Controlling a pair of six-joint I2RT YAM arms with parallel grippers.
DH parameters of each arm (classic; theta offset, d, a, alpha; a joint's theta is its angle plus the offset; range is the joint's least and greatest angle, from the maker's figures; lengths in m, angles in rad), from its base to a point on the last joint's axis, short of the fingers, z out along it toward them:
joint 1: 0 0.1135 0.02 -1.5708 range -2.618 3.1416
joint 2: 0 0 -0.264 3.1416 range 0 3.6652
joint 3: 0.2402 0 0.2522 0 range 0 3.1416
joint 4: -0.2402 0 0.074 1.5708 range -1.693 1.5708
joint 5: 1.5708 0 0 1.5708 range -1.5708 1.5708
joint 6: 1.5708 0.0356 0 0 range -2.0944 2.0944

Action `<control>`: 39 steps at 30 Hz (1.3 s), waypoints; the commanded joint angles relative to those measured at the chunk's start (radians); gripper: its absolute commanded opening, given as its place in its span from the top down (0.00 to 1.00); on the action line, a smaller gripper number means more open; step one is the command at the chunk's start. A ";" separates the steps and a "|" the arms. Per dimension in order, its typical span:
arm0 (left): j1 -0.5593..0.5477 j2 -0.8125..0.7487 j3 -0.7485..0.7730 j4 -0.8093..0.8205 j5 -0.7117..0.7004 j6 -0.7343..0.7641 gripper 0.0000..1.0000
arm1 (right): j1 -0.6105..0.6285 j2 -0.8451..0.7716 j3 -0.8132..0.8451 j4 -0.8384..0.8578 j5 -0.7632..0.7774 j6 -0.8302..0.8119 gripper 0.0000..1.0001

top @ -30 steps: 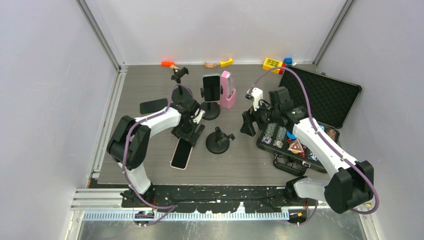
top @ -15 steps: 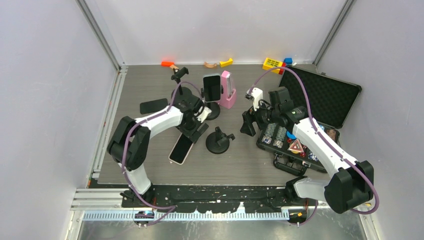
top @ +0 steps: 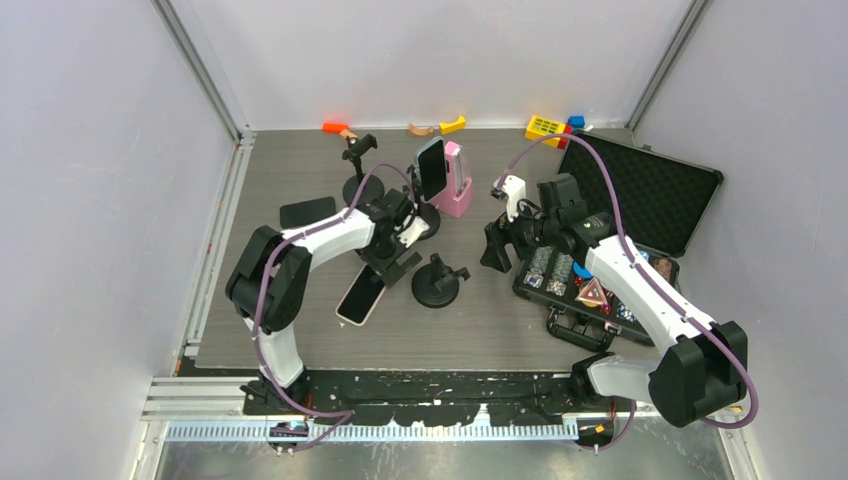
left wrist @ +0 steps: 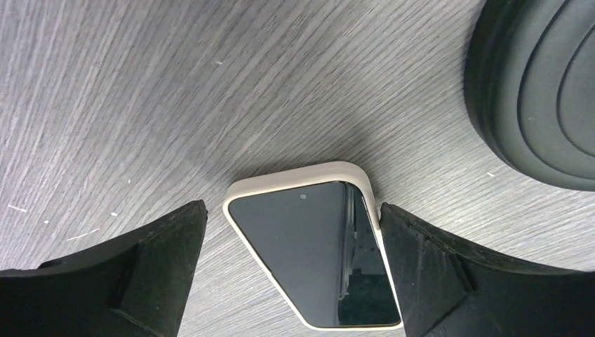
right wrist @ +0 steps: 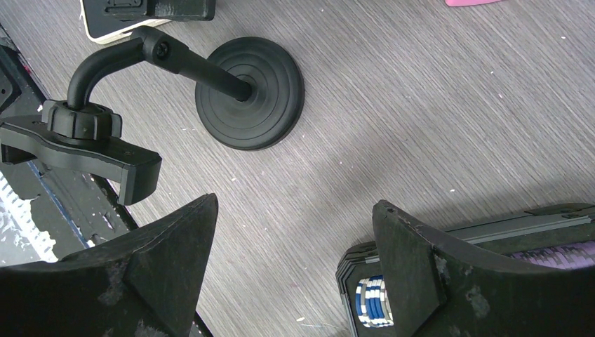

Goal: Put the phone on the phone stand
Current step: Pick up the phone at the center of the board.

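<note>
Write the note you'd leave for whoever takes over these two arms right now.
Left end effector: open, with a finger on either side of the top end of the cream-cased phone, which lies screen-up on the table.
Right end effector: open and empty, hovering beside the open case.
An empty phone stand sits just right of the phone in the top view.
Done: the left arm is lined up on the phone.
Left: close, lift, and seat the phone on the stand.

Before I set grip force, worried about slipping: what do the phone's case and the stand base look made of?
The phone case: cream, matte, rounded rim, likely silicone or soft plastic. Its screen looks like glossy glass, showing reflections. The stand base: black, matte, concentric ridges, probably rubber or moulded plastic.
</note>
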 commanded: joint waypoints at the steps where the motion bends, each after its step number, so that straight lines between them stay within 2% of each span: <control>1: -0.001 -0.083 0.014 -0.029 -0.036 0.020 0.02 | -0.006 0.000 0.030 0.007 -0.016 -0.002 0.14; 15: 0.010 -0.173 -0.125 -0.063 -0.005 -0.036 0.00 | -0.006 0.003 0.032 0.007 -0.019 -0.001 0.14; 27: 0.047 -0.164 -0.135 -0.088 0.109 -0.051 0.00 | -0.006 0.000 0.032 0.005 -0.017 0.000 0.14; 39: 0.049 -0.120 -0.135 -0.075 0.084 -0.068 0.00 | -0.006 0.008 0.033 0.005 -0.016 -0.002 0.14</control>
